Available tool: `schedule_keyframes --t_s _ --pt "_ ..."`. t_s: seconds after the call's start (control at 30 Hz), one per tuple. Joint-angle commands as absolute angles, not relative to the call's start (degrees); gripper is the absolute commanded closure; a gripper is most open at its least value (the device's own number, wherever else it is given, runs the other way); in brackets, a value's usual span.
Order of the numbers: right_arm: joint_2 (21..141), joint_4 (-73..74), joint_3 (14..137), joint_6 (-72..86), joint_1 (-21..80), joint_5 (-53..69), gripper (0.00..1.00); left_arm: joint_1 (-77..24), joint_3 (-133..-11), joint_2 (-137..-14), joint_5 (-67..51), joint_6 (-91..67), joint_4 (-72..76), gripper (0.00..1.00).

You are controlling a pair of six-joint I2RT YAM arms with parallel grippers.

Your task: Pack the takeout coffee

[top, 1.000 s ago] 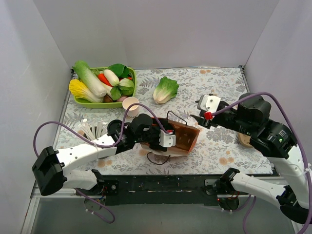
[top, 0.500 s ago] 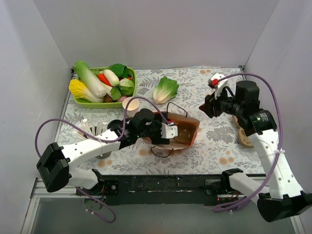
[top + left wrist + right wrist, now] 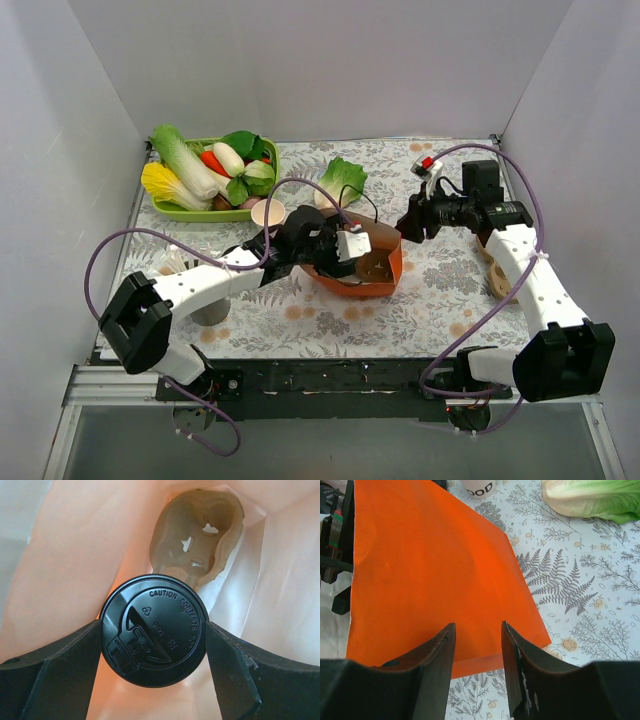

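Where half a second ago the bag [image 3: 380, 270] slumped low with its brown inside showing, it now stands taller and further from the arm bases, its bright orange wall facing the camera. The left claw [image 3: 154, 626] has gone with it and reaches down into the mouth. The right arm has swung in too, its wrist lower now, and the right claw [image 3: 478, 627] sits just at the bag's right edge.

Inside the bag, the coffee cup [image 3: 150, 645] is clamped by its black lid between the left claw's two fingers [image 3: 65, 655], which are spread only as wide as the lid. Orange paper closes in on every side. Deeper down lies a brown cardboard holder [image 3: 200, 535] with cut-out holes; whether the cup touches it, I cannot tell.

The right claw's fingers [image 3: 437, 665] are parted a little, with the flat orange side of the bag straight ahead and nothing pinched between them.

Around the bag on the flowered table [image 3: 450, 300], a lettuce [image 3: 343, 178] lies just beyond it, an empty cup [image 3: 267, 212] with a bare rim stands just beside the left arm, and a green tray [image 3: 190, 212] of vegetables sits at the far left, well apart. The left arm's purple cable loops over the bag's far side.
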State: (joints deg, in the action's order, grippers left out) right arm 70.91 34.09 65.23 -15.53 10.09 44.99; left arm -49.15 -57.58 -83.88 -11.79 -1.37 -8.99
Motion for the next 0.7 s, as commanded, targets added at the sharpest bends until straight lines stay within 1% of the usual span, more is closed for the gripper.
schedule_keyframes --t_s 0.0,0.17,0.3,0.4,0.47,0.6,0.67 --pt "72.2 32.0 66.9 -15.6 9.6 50.7 0.52 -47.6 -59.5 -86.5 -12.7 -1.8 -15.0 1.00" --pt "74.4 33.1 68.4 -17.0 9.2 51.9 0.52 -46.7 -63.4 -88.9 -13.7 -3.0 -20.2 1.00" --pt "73.3 33.9 69.0 -22.5 9.1 51.2 0.52 -46.2 -66.0 -87.3 -16.6 -1.7 -23.6 1.00" --pt "71.8 29.4 69.7 -22.1 9.1 50.6 0.50 -46.2 -65.2 -84.8 -17.1 0.4 -22.2 1.00" --pt "72.1 29.5 72.0 -22.1 9.2 52.4 0.46 -46.2 -65.3 -84.2 -17.8 2.5 -21.2 1.00" --pt "73.5 32.0 77.9 -22.4 9.2 56.9 0.46 -46.2 -66.3 -83.7 -17.8 2.8 -20.8 1.00" --pt "73.5 31.6 80.2 -22.1 9.6 57.7 0.42 -46.2 -66.2 -82.6 -17.8 2.1 -19.7 1.00"
